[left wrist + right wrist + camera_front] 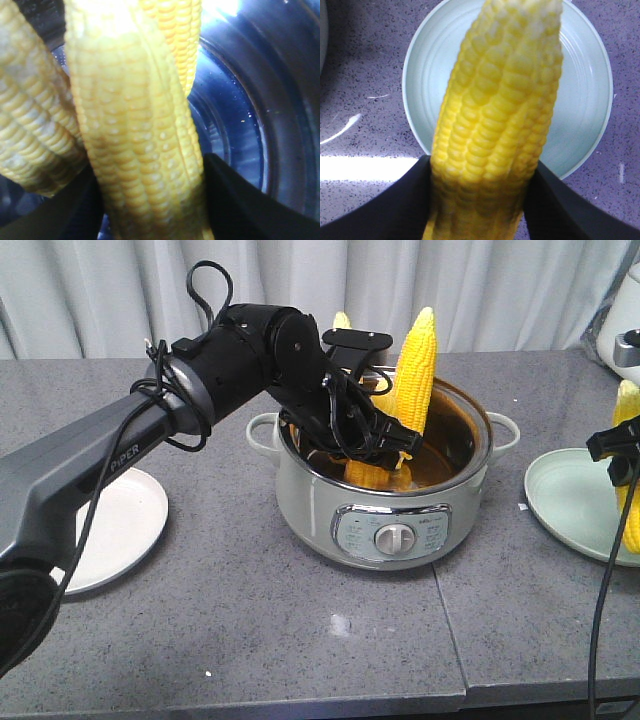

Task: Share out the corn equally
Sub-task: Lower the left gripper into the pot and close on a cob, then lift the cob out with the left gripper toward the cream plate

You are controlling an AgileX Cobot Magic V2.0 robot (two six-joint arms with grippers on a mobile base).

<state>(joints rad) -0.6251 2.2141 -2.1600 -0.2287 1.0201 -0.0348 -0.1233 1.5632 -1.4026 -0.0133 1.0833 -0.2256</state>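
Left gripper (392,443), arm (100,465) lettered PIPER, was closed on a bright yellow corn cob (145,150) inside a pale green cooking pot (330,490), other cobs (30,125) beside it. Right gripper (480,200) clasped another yellow cob (495,115); pale green round plate (585,100) below.

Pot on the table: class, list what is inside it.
Several upright corn cobs stand in the pot; the left gripper grips one. The gripper partly hides them.
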